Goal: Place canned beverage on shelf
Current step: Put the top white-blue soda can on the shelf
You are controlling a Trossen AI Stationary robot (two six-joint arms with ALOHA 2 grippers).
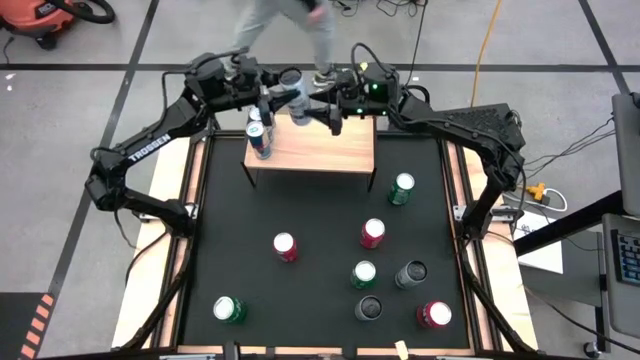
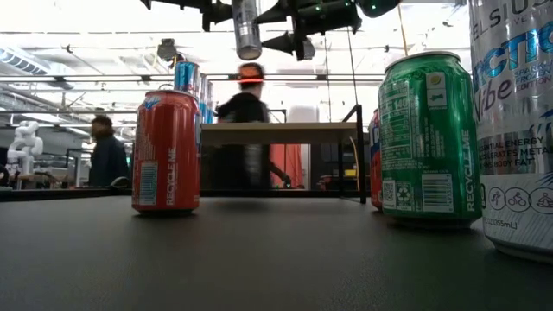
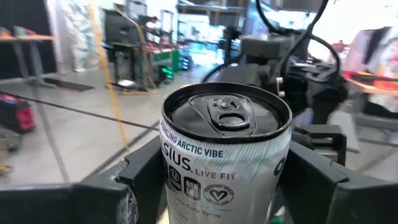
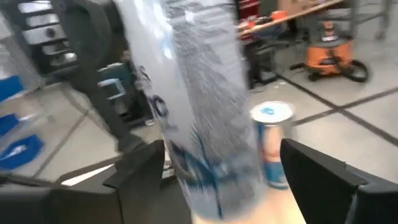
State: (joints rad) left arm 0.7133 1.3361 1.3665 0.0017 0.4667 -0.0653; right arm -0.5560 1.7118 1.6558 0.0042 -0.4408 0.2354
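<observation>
While the left gripper (image 1: 283, 86) has its fingers clenched on a silver can (image 1: 293, 88) held above the back edge of the shelf (image 1: 320, 148) at upper centre of the high view, the right gripper (image 1: 318, 108) hovers released just beside it, near blue cans (image 1: 259, 134) standing on the shelf.

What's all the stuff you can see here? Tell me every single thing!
Silver can: one, silver-white, held in the air over the shelf's back edge.
Blue cans: three, blue, on the shelf's left end.
Red cans: three, red, on the table.
Green cans: three, green, on the table.
Dark cans: two, grey-black, front right of the table.
Shelf: one, light wood, back of the table.
Table: one, black.
People: two, behind the table.
Left gripper: dark, shut on the silver can.
Right gripper: dark, open beside it.
</observation>
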